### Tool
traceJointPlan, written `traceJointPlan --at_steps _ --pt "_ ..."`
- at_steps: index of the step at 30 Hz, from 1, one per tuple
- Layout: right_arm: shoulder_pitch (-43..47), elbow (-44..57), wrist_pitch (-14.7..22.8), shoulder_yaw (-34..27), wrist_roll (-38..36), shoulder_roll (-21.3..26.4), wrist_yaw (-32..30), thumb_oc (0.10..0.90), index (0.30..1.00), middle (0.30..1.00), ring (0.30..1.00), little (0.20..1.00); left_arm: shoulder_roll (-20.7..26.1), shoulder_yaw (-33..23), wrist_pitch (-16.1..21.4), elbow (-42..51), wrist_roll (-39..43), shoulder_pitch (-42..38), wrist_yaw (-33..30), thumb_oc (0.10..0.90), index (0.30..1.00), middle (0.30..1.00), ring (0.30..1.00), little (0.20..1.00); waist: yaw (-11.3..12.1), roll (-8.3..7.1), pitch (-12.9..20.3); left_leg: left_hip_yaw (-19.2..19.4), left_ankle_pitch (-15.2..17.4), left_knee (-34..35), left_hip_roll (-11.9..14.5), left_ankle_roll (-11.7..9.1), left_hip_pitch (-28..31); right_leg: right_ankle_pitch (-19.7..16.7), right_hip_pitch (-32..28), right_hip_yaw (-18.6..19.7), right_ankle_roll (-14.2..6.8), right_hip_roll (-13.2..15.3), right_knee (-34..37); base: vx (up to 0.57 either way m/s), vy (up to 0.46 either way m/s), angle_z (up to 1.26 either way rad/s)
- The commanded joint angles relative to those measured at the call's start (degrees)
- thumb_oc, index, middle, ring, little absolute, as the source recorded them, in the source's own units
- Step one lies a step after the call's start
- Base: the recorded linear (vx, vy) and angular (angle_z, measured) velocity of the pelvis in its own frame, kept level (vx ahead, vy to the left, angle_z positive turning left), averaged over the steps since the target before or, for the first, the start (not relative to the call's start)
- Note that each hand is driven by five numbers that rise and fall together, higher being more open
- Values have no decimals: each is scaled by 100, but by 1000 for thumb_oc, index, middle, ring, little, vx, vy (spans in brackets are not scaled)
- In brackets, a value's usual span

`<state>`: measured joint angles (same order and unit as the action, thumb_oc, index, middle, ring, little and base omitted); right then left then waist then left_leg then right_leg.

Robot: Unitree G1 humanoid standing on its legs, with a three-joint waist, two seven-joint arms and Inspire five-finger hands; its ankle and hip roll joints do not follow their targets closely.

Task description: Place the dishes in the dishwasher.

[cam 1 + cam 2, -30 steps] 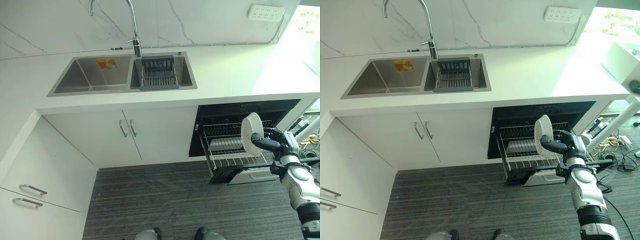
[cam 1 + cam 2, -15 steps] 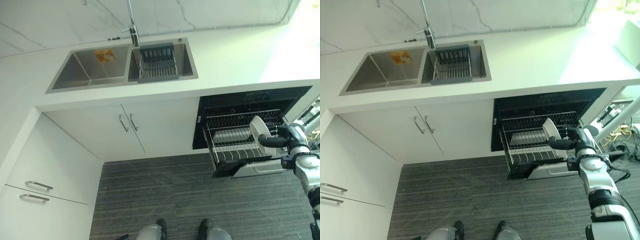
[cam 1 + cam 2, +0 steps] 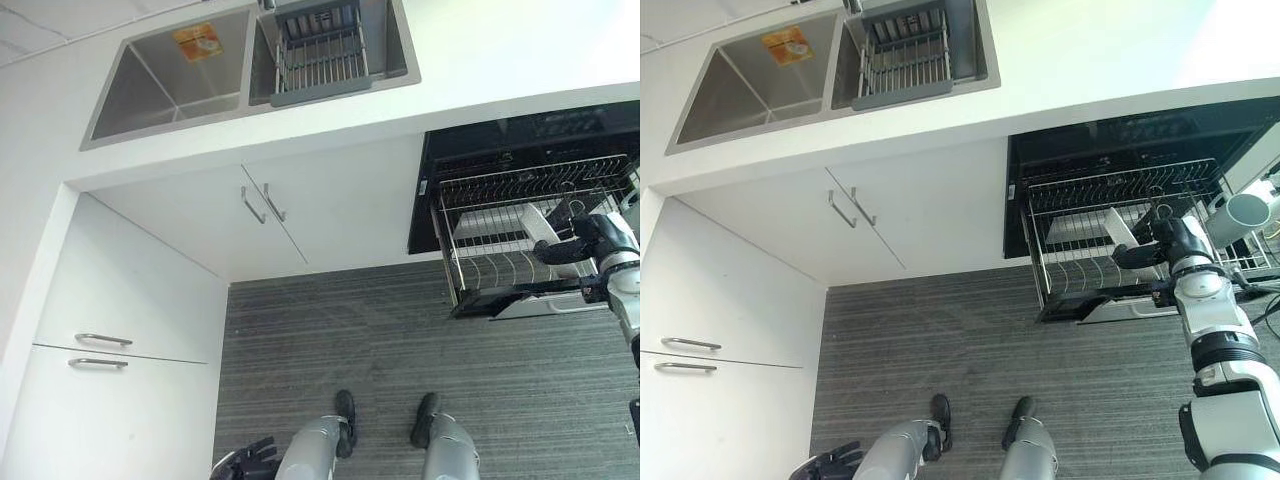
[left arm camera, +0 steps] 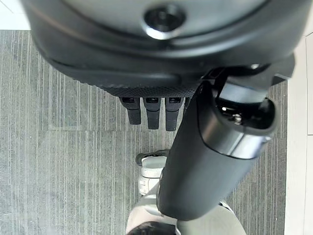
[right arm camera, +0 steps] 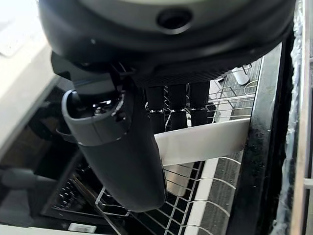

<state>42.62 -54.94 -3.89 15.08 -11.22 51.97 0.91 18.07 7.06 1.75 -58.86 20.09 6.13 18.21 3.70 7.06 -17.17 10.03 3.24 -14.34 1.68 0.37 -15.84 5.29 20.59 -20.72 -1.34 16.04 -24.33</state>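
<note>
Right wrist view, right hand [image 5: 146,112] pinching plate [image 5: 205,142] (over rack [image 5: 195,205])

We take the double steel sink [image 3: 165,85] as our landmark. It sits in a white countertop [image 3: 480,60]. Below the sink we see white cabinet doors [image 3: 330,210] with bar handles; left of it, white drawers [image 3: 110,400]. Grey striped flooring [image 3: 400,340] lies beneath.

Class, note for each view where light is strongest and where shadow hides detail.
Left eye view: the worktop glares white at upper right, the dishwasher cavity is dark. Right wrist view: the plate shines in the dark right hand. Left wrist view: evenly lit floor.
</note>
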Motion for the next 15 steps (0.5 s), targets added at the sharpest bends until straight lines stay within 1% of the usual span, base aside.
traceJointPlan --at_steps 1,6,9,15 --pt "850 156 457 119 202 433 -161 400 300 300 300 300 392 226 159 232 192 205 109 800 900 900 900 900 145 -174 327 -385 1048 -284 645 -747 713 -381 217 647 -882 280 715 0 13 3" --pt "1108 -40 418 354 379 441 -206 400 300 300 300 300 446 263 139 381 289 155 159 800 900 900 900 900 162 -122 235 -413 1064 -284 612 -751 634 -442 396 679 -884 318 715 0 0 0" --pt "1266 -178 464 454 521 465 -282 400 300 300 300 300 451 322 138 512 346 138 202 800 900 900 900 900 177 -55 138 -456 1063 -284 588 -765 559 -487 531 715 -881 344 715 -3 6 9" --pt "1404 -207 589 579 681 513 -431 400 300 300 300 300 500 378 172 680 436 143 279 800 900 900 900 900 190 6 10 -514 1058 -284 565 -779 417 -545 743 774 -884 361 715 -11 -6 5"
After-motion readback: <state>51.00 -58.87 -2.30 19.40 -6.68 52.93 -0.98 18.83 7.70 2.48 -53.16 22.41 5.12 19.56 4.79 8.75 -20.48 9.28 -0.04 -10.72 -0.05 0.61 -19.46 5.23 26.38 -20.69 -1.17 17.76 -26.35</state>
